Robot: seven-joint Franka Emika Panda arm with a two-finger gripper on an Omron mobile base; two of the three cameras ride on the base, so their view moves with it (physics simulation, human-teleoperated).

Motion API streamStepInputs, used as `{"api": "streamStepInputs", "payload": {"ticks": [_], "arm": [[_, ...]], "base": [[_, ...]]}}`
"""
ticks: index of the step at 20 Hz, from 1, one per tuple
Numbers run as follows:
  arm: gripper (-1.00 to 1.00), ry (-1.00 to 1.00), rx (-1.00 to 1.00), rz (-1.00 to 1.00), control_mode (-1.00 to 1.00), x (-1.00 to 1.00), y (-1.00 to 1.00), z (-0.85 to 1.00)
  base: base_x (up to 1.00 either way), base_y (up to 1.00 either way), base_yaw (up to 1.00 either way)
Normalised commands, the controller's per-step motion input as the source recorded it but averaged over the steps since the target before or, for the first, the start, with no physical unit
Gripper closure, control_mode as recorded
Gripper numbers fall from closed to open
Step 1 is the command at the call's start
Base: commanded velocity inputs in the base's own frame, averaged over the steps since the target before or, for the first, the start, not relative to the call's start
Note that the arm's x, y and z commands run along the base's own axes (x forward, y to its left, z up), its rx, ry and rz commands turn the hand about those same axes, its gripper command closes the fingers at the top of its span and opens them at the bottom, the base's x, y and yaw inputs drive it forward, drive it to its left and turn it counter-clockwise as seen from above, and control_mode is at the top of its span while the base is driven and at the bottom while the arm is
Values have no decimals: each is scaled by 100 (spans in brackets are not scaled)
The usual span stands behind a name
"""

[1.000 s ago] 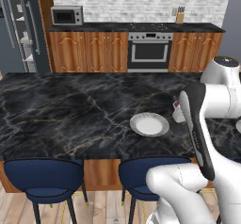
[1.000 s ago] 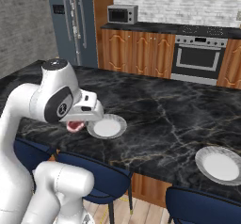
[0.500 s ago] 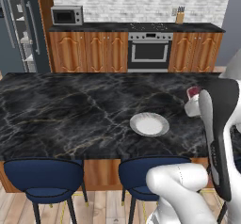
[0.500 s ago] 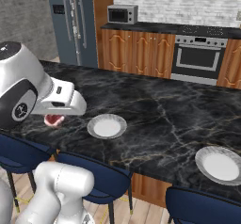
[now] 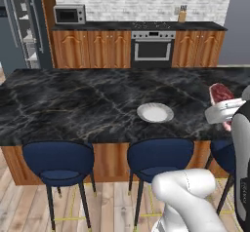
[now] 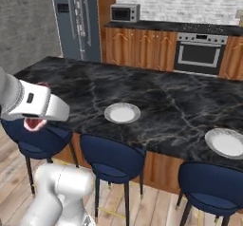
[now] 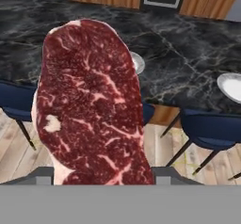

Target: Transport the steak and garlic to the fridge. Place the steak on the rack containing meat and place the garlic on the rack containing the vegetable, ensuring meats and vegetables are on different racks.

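- Gripper (image 5: pixel 223 110) was clamped on the steak (image 7: pixel 89 105) — red slab w/ pale marbling stood up from between the jaws, big in the hand view.
- Left base view: steak (image 5: pixel 221 93) poked up above the white hand at far right, held in the air in front of the black marble island (image 5: pixel 73 104).
- Right base view: hand was at far left, a bit of steak (image 6: pixel 34 123) hung below it, off the near edge of the island (image 6: pixel 180 111), above a blue stool (image 6: pixel 40 137).
- Round pale plate (image 5: pixel 155 112) sat on the island near its front edge, well apart from the steak; same plate (image 6: pixel 122 112) seen from the right side.
- 2nd plate (image 6: pixel 226 142) lay at the island's right end, also in the hand view (image 7: pixel 232 87).
- Fridge (image 6: pixel 76 21) stood tall and slate-grey at back left, long handles, across the room from the arm; in the left base view fridge (image 5: pixel 19 26) showed white shelves at the left edge.
- Steel oven (image 5: pixel 153 48) and microwave (image 5: pixel 69 14) were along the back wall, wood cabinets either side.
- Three blue stools lined the near side of the island.
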Motion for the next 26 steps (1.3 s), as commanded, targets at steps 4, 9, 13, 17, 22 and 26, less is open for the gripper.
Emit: {"api": "streamStepInputs", "payload": {"ticks": [4, 9, 13, 17, 22, 26], "arm": [[100, 0, 0, 0, 100, 0, 0, 0], [100, 0, 0, 0, 100, 0, 0, 0], [100, 0, 0, 0, 100, 0, 0, 0], [100, 0, 0, 0, 100, 0, 0, 0], [100, 0, 0, 0, 100, 0, 0, 0], [100, 0, 0, 0, 100, 0, 0, 0]], "base": [[-82, 100, -5], [-4, 100, -2], [21, 100, -1], [38, 100, 0], [60, 100, 0], [34, 100, 0]]}}
